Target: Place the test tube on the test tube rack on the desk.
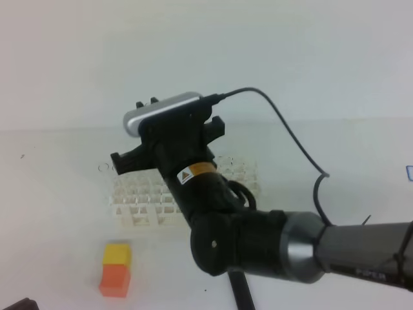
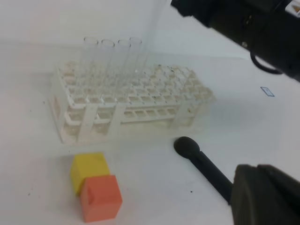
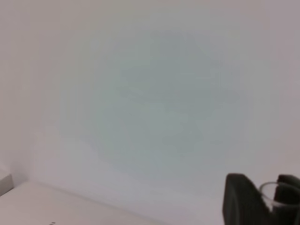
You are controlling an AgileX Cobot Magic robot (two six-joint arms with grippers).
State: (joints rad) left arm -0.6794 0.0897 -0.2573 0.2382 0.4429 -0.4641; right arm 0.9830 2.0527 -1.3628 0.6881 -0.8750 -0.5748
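Right hand [image 3: 268, 200] is part-closed on the test tube [image 3: 271, 194], rim visible between its fingers; in the left wrist view the tube hangs near-upright, lower end at the test tube rack [image 2: 126, 101], beside four tubes [image 2: 112, 58] already standing in the back row. Rack sits on the white surface [image 2: 243, 117] directly below this hand. Black rod [image 2: 201, 164] and yellow-and-orange block [image 2: 95, 185] lie nearer the camera. Left hand's tip just in frame at the bottom left corner, fully closed.
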